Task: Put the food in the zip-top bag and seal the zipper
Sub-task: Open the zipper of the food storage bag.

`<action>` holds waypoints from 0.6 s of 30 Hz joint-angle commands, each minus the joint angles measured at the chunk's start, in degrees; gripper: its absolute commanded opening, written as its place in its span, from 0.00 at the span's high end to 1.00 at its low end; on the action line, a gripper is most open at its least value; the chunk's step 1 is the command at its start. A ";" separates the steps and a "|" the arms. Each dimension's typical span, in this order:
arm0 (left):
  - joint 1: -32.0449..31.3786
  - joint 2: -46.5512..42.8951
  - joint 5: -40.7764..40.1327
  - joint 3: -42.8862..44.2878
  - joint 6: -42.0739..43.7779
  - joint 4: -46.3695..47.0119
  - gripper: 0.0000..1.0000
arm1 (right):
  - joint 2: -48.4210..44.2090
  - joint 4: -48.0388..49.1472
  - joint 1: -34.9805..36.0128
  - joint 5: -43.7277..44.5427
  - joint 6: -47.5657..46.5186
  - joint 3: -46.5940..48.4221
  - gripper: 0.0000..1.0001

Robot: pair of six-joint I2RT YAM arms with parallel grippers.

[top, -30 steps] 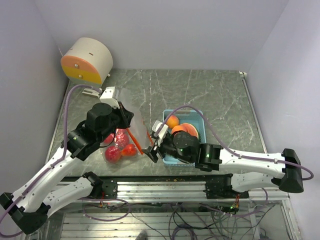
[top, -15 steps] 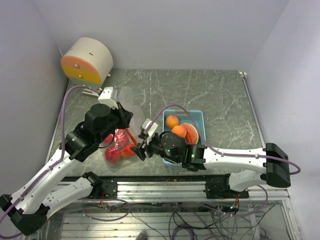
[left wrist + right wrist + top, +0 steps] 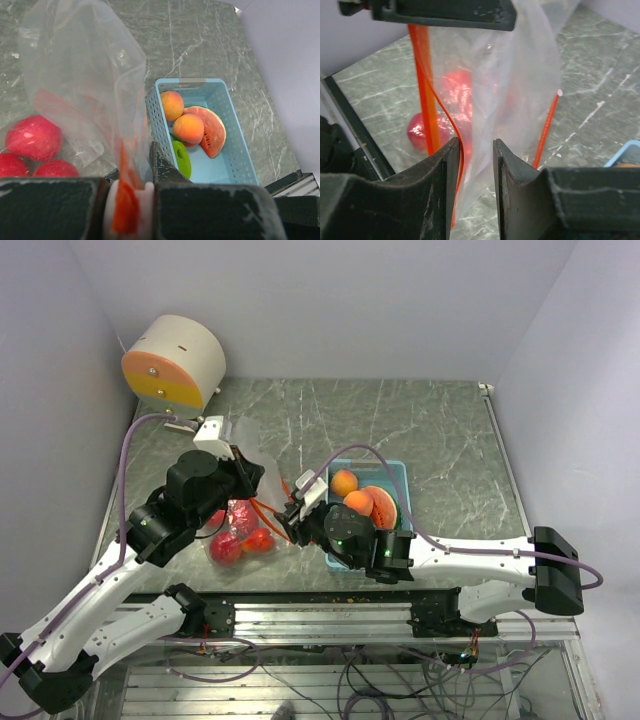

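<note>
Left of the tray (image 3: 192,81), your left gripper (image 3: 131,185) pinches the zipper (image 3: 125,210), holding the bag (image 3: 80,75) up with red fruits (image 3: 32,137) inside. Your right gripper (image 3: 476,165) is slightly spread around the bag's film. Remaining food (image 3: 189,127) lies in the tray.

By the worktop's (image 3: 200,40) near edge, blurred behind zip-top bag (image 3: 80,75) film: red round fruits (image 3: 32,137). Cut off at bottom: left end effector (image 3: 130,200), clamping the zipper (image 3: 122,170). Half hidden behind an orange ball (image 3: 188,128): green piece (image 3: 182,159).
</note>
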 commanded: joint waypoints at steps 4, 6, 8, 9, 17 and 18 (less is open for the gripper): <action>-0.28 -0.11 1.83 -0.02 0.17 1.11 0.93 | 0.33 1.14 0.09 11.28 -0.45 -0.18 0.69; -0.21 -0.12 2.21 -0.21 -0.06 1.53 0.93 | 0.92 2.48 0.06 12.52 -0.74 -0.36 0.67; -0.27 -0.10 2.65 -0.50 -0.36 2.14 0.93 | 1.93 4.28 0.08 13.15 -1.44 -0.35 0.63; -0.29 -0.13 2.90 -0.66 -0.46 2.41 0.93 | 2.50 4.88 0.09 13.19 -1.76 -0.02 0.60; -0.28 0.17 2.69 -0.93 -0.52 2.72 0.93 | 5.97 7.29 0.17 6.77 -2.77 2.49 0.43; -0.22 0.17 2.63 -1.01 -0.48 2.83 0.93 | 6.12 7.68 0.17 6.27 -2.60 2.44 0.43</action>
